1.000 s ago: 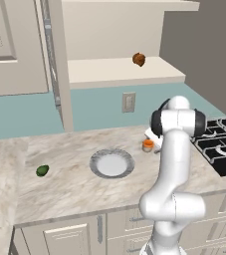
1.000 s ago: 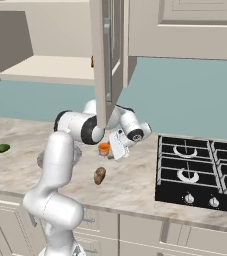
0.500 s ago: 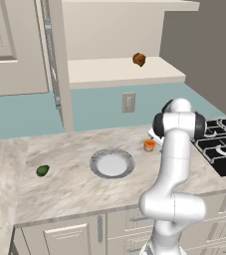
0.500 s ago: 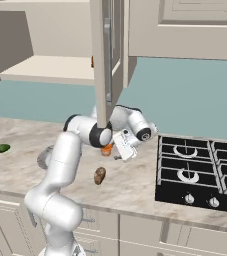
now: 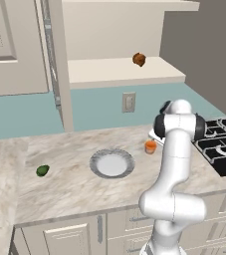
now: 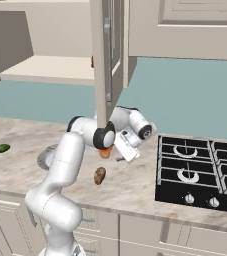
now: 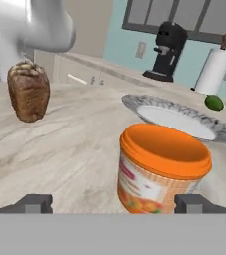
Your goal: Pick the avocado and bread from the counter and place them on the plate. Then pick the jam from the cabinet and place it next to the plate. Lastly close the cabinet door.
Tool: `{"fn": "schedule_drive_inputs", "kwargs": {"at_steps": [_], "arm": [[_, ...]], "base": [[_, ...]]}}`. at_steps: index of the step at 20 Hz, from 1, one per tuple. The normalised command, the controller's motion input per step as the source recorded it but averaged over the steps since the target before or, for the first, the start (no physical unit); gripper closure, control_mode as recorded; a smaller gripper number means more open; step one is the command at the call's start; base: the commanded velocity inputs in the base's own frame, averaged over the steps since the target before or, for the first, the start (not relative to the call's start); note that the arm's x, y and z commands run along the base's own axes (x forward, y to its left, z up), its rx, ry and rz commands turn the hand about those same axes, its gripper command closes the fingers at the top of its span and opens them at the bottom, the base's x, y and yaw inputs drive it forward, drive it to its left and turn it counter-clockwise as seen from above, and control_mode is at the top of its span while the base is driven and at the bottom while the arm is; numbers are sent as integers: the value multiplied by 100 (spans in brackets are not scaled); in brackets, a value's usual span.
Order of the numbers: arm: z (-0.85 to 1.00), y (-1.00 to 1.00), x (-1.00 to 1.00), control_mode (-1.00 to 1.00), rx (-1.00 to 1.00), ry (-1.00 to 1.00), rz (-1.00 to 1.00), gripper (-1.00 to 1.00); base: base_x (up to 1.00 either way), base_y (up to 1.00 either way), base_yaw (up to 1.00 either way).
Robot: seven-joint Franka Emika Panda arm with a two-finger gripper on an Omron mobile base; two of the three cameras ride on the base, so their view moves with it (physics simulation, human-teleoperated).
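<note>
The orange jam [image 7: 162, 169] stands upright on the counter [image 7: 69, 149], just ahead of my open gripper [image 7: 113, 203] and right of its middle. From the right base view, the gripper [image 6: 121, 150] hovers low beside the jam [image 6: 104, 152]. The jam [image 5: 150, 146] is right of the plate [image 5: 95, 158], which has nothing on it. The tan bread [image 6: 99, 175] lies on the counter near the arm, and appears as the bread [image 7: 29, 91] at upper left. The avocado [image 5: 43, 170] lies left of the plate. The cabinet [image 5: 119, 69] is open, its door [image 6: 107, 60] swung out.
A dark brown-orange lump [image 5: 139, 59] sits on the cabinet shelf. A black stove [image 6: 195, 170] borders the counter to the right of the arm. A coffee machine [image 7: 167, 50] and a paper towel roll [image 7: 213, 69] stand far off beyond the plate.
The arm's upper part has swung slightly to the right and the hand has shifted a little lower, close to the jam. The jaws stay wide; the jam has shifted slightly.
</note>
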Motion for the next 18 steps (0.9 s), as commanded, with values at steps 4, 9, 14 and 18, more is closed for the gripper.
{"fn": "schedule_drive_inputs", "kwargs": {"at_steps": [4, 9, 14, 18], "arm": [[0, 0, -69, -100, 0, -16, 23, -100], [0, 0, -59, -100, 0, -18, 22, -100], [0, 0, -6, -100, 0, -18, 13, -100], [0, 0, 1, -100, 0, -20, 5, -100]], "base": [[0, 0, 0], [0, 0, 0], [0, 0, 0], [0, 0, 0]]}}
